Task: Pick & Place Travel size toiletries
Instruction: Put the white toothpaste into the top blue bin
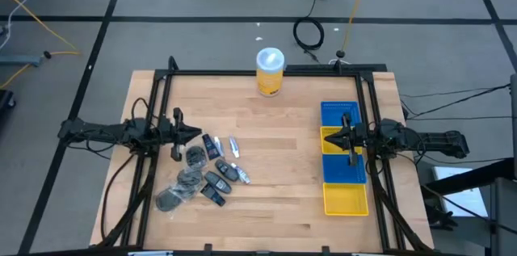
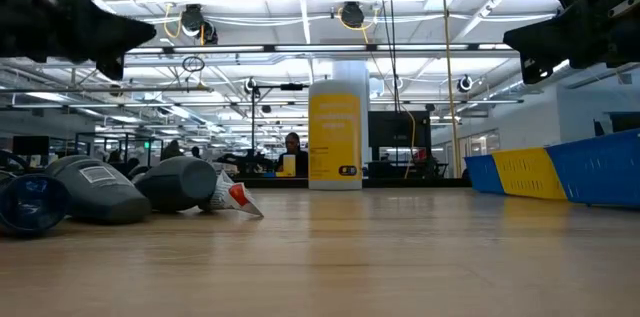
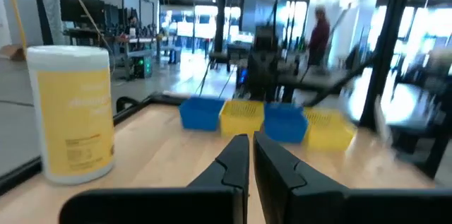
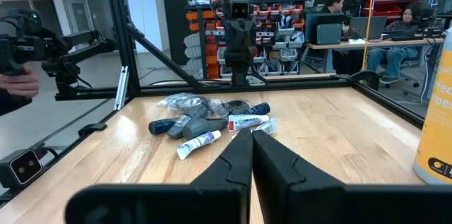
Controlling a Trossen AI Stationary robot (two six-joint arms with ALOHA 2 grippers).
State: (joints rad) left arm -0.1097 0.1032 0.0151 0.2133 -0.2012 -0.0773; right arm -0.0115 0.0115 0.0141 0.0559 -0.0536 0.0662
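Wooden desk (image 1: 275, 167): you find the travel size toiletries (image 1: 202, 174) heaped just beside the left gripper (image 1: 192, 134), fingers together. Use that nearer arm; the right gripper (image 1: 335, 136), also closed, hovers over the bins (image 1: 343, 199).

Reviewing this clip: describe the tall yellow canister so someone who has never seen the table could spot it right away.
Start at the wooden table and go to the middle of its far edge, away from the pile of toiletries on the left and the bins on the right. The yellow canister stands there upright and alone. It is the only tall item, with a white lid.
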